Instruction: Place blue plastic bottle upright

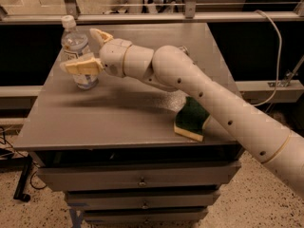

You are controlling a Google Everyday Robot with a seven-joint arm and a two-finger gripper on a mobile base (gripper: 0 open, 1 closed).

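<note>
bottle (74, 44) upright on table (118, 122), label unreadable; jaws spread either side.

gripper (91, 51) at blue plastic bottle (76, 42) | finger (83, 66) hides label (72, 55) (partly) | arm (213, 108) cropped right

Grey drawer cabinet (142, 179), speckled floor (42, 208).

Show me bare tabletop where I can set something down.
Biggest bare patch: front left of the table, bordered by the blue plastic bottle behind, the sponge to the right and the front edge. A narrower strip lies between the arm and the far edge. Crowded: the back-left corner, where the claw sits at the bottle.
</note>
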